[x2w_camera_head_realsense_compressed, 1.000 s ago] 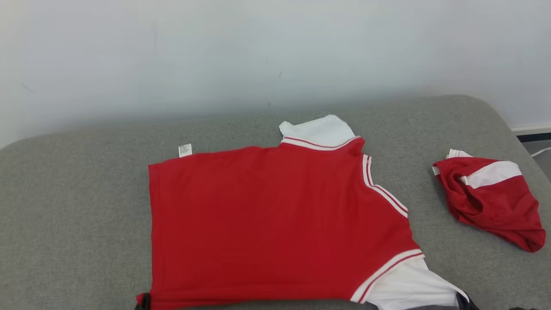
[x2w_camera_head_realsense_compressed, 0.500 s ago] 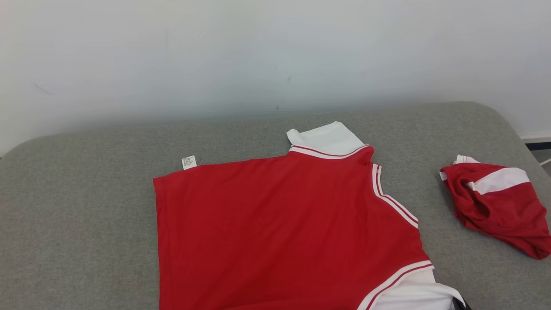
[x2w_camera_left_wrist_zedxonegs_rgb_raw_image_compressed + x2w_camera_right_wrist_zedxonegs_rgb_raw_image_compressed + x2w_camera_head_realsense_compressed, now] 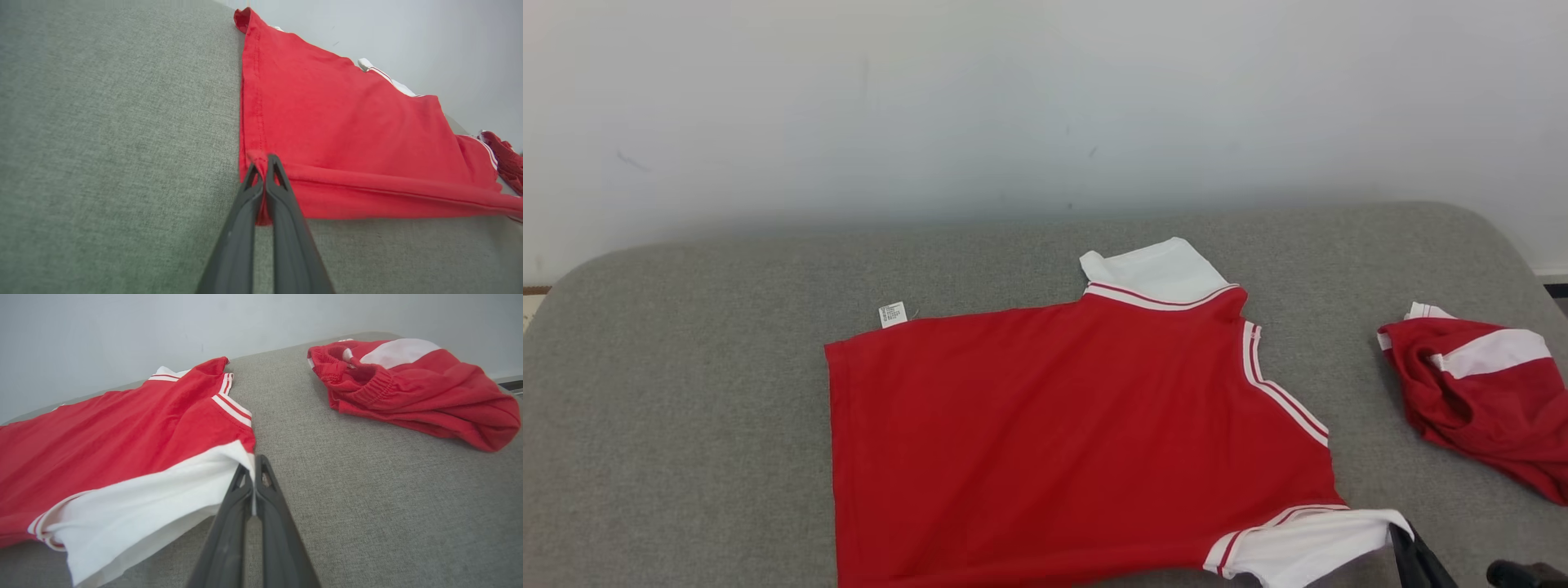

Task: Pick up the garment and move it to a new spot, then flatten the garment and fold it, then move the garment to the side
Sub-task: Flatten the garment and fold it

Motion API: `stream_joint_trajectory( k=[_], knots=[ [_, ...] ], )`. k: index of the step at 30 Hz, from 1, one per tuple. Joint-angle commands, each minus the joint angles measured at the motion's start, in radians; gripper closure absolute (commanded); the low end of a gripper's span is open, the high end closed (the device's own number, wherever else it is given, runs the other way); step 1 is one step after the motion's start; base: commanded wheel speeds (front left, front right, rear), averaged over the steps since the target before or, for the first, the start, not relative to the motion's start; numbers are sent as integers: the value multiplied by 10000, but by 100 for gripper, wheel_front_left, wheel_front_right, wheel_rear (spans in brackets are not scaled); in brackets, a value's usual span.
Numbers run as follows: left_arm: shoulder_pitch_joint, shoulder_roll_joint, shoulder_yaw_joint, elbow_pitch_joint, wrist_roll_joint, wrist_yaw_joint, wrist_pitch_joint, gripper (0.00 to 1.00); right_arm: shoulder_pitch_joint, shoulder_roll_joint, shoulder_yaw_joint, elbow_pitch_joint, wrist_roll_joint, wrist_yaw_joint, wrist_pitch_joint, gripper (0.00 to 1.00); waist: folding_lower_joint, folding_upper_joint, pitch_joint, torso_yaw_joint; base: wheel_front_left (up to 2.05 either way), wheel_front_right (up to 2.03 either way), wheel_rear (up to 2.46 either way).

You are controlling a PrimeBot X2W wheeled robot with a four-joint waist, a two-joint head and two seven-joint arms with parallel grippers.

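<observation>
Lying spread on the grey bench (image 3: 686,392), the shirt (image 3: 1062,433) is looking light, soft and limp, so it is likely sagging wherever unsupported; corners and hems are offering the surest hold; the left gripper (image 3: 263,163) is pinching its near hem corner, the right gripper (image 3: 254,463) its white sleeve edge; crumpled shorts (image 3: 1486,400) are sitting apart on the right, taking up that side.
</observation>
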Motion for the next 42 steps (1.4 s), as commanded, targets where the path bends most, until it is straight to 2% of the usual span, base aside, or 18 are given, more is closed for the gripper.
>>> stream_joint_trajectory(
  k=[1,8,19,28,32,42],
  knots=[
    [-269,25,-26,-207,73,11,-11,100,-261,48,-134,-80,-113,-13,-9,100,0,0,94,64,0,0,0],
    [-1047,8,-476,-355,99,8,-11,100,-1340,345,-232,260,-454,-13,-9,100,0,0,397,179,0,0,0],
    [-2027,8,-361,75,196,7,-11,100,-3237,628,-288,1610,-993,-13,-9,100,0,0,1064,393,0,0,0],
    [-2592,4,-365,236,138,7,-11,100,-4098,613,-240,2444,-1227,-13,-9,100,0,0,1504,577,0,0,0],
    [-2918,10,-810,384,315,7,-11,100,-4483,656,-260,2755,-1328,-13,-9,100,0,0,1736,677,0,0,0],
    [-3276,4,-937,392,403,7,-11,100,-5011,787,-366,2947,-1594,-13,-9,100,0,0,1968,739,0,0,0]
  ],
)
